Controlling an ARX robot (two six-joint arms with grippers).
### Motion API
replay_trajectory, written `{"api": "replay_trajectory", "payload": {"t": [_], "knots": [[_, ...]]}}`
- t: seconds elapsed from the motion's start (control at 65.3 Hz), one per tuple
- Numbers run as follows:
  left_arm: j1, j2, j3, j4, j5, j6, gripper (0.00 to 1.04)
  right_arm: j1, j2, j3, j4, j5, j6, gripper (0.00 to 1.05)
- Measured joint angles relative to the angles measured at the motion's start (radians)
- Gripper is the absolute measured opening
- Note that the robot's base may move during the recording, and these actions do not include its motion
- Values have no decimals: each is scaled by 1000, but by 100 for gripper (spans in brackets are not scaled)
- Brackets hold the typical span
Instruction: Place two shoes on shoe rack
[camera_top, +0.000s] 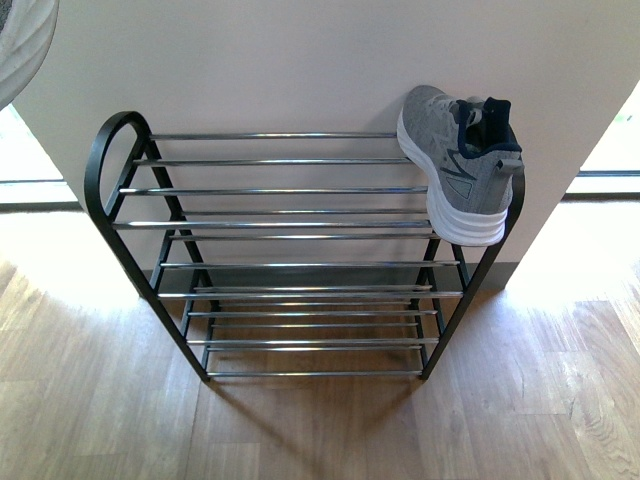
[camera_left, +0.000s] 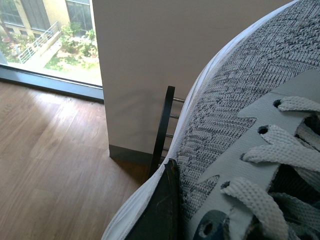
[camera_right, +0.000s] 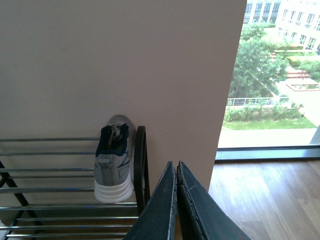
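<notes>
Left end effector (camera_left: 170, 175) around grey shoe (camera_left: 235, 100)

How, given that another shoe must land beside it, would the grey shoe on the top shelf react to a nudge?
The grey shoe probably slides easily: its sole rests only on thin, smooth rods of the rack. Its heel seems to reach past the front rod, so a push might tip it off.

Daylight glares on the floor (camera_top: 50, 260); the shoe rack (camera_top: 290, 224) casts soft shadow.
</notes>
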Motion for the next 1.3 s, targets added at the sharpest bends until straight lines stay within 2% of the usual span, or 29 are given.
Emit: {"api": "replay_trajectory", "payload": {"t": [0.567,0.674,0.919,1.302], "knots": [[0,0,0,0,0,0,2,0,-171,0,-171,0,0,1],[0,0,0,0,1,0,2,0,-297,0,-327,3,0,1],[0,0,0,0,0,0,2,2,-338,0,-344,2,0,2],[0,0,0,0,-4,0,2,2,-340,0,-344,-2,0,62]]}}
